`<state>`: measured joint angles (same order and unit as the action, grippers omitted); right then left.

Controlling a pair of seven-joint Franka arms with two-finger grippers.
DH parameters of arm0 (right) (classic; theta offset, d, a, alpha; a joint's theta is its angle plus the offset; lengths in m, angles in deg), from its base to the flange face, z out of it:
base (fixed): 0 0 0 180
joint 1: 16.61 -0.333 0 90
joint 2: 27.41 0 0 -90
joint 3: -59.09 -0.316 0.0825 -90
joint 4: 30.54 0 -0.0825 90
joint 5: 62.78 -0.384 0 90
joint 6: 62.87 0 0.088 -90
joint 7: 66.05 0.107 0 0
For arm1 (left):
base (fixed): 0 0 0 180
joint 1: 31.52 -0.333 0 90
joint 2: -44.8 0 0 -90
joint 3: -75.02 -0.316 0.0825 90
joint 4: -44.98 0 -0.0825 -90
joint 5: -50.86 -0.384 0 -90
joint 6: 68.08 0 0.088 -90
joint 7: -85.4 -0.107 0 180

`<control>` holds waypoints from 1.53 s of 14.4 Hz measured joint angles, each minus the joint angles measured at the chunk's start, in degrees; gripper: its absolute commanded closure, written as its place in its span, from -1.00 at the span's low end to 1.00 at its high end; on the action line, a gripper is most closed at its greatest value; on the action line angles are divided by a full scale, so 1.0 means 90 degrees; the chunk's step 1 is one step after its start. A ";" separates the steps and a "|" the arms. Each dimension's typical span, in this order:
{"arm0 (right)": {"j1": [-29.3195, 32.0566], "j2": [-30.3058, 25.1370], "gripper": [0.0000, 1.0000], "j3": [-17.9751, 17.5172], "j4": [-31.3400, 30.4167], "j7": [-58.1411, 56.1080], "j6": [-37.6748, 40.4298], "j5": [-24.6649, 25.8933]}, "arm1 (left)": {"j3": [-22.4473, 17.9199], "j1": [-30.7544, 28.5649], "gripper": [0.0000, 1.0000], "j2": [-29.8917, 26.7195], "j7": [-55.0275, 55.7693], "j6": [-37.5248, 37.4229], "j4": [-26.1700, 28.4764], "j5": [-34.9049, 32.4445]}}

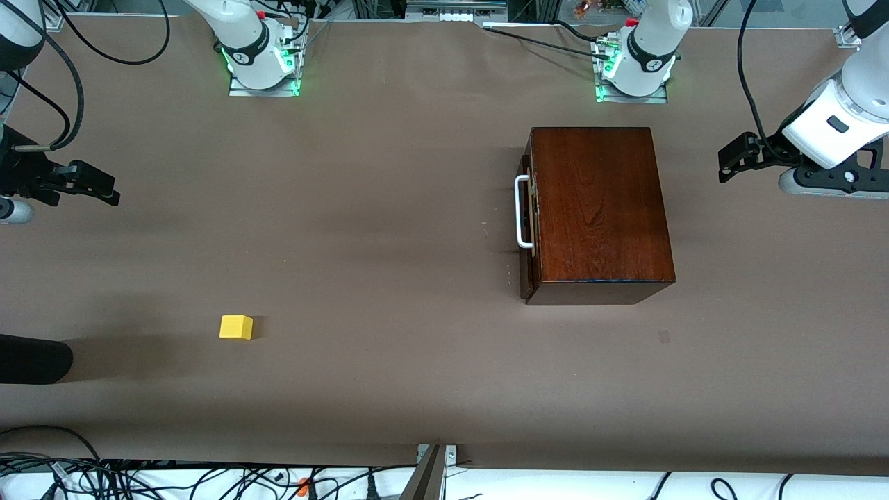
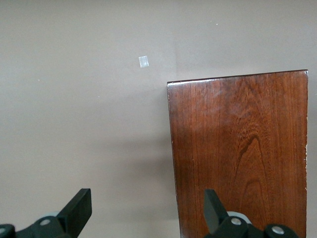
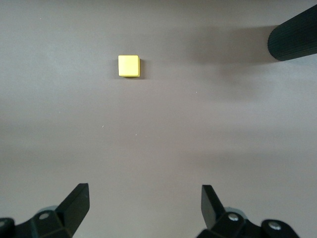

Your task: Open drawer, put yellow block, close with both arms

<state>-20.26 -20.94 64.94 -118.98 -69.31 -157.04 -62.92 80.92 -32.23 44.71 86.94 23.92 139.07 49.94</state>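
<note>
Drawer (image 1: 528, 221) shut in box (image 1: 597, 208), handle (image 1: 521, 212) facing the bare mid-table. Block (image 1: 236, 327) alone toward right arm's end, nearer camera. Left gripper (image 1: 730, 158) open over table beside box; right gripper (image 1: 97, 186) open, empty, over table edge.

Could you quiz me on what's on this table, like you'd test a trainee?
1. True or false: the drawer stands pulled out of its box.
2. Which arm's end of the table is the yellow block toward?
A. left
B. right
3. Fill in: the left gripper and the right gripper both have their fingers ____.

Key: 1 false; 2 B; 3 open.
</note>
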 measured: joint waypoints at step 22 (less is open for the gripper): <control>0.0000 0.0000 -1.00 0.0000 0.0000 0.0000 0.0000 0.0000 | 0.0004 0.0003 -1.00 0.0006 0.0000 -0.0221 -0.0003 0.0065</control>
<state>-20.26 -20.94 64.94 -118.98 -69.31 -157.04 -62.92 80.96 -32.20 44.77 86.94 21.93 139.04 50.53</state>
